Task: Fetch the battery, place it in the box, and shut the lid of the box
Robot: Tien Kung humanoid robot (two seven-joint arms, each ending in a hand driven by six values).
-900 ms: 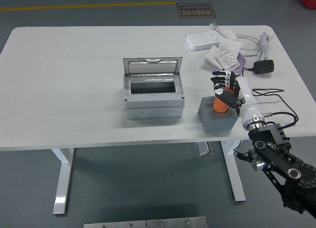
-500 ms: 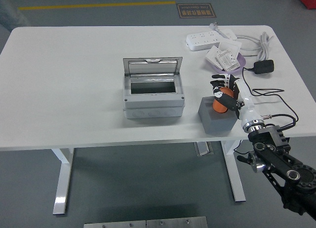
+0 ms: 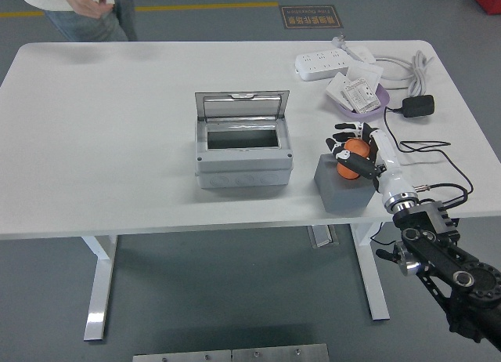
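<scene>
The orange battery (image 3: 350, 160) stands upright in a grey block holder (image 3: 344, 188) at the table's near right. My right hand (image 3: 349, 149) comes in from the lower right and its fingers (image 3: 344, 131) are curled around the battery's top, thumb on the near side. The grey box (image 3: 243, 146) sits at the table's middle with its clear lid (image 3: 241, 105) standing open at the back; the inside looks empty. My left arm is out of view.
A white power strip (image 3: 322, 63), a purple dish of small packets (image 3: 356, 95) and a black adapter (image 3: 417, 105) with cables lie at the far right. A person (image 3: 82, 5) stands at the far left corner, hands (image 3: 88, 0) held together off the table.
My right hand has closed more snugly on the battery and shifted slightly toward me. A person has stepped into view at the far left corner.
</scene>
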